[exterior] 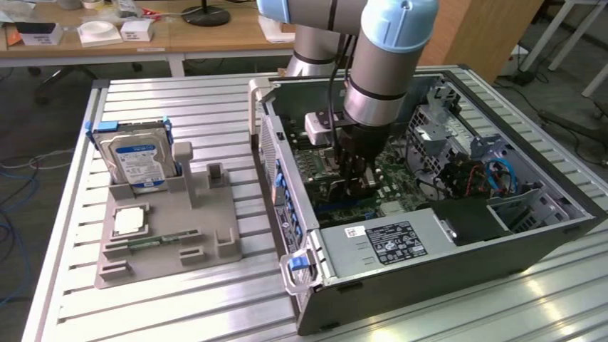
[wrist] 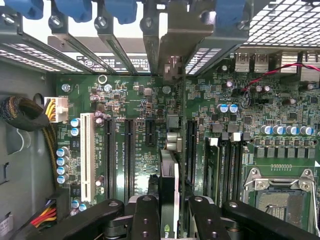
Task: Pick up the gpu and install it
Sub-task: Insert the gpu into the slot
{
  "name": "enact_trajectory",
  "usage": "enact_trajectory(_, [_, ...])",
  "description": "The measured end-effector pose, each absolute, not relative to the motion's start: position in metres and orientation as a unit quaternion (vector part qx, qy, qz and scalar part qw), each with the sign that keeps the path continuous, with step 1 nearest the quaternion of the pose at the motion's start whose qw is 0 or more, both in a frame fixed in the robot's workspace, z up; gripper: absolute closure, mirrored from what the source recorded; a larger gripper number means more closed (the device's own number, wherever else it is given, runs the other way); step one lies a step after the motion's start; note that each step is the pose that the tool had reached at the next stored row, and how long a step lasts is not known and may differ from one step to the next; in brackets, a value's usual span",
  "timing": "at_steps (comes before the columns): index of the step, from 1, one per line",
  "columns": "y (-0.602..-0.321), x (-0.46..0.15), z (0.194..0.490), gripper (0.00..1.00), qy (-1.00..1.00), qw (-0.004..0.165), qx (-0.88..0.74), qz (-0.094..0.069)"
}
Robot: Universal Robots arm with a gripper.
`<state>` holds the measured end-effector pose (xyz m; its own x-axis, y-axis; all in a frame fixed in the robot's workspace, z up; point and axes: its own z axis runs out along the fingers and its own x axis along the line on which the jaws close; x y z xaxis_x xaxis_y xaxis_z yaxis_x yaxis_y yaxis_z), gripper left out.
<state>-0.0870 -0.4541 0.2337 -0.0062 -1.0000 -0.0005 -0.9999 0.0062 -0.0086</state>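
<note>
In the centre of the exterior view I see the gripper (exterior: 359, 187) down in the open computer case (exterior: 532, 239), jaws narrow and clamped on the gpu (wrist: 170, 185), held edge-on over the motherboard's expansion slots (wrist: 127, 150), I judge for lining up with one.

In the wrist view I get the gpu (wrist: 169, 190) edge-on only. Its near end runs off the picture between the fingers (wrist: 145, 220), so I can't see where they grip it or whether the card touches a slot. In the exterior view the arm (exterior: 380, 64) is cropped at the top. The power supply label (exterior: 397, 240) is too small to read.
</note>
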Motion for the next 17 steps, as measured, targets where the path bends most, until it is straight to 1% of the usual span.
enact_trajectory(17, [-0.4547, -0.0872, 0.2335, 0.73, 0.712, 0.003, -0.702, -0.003])
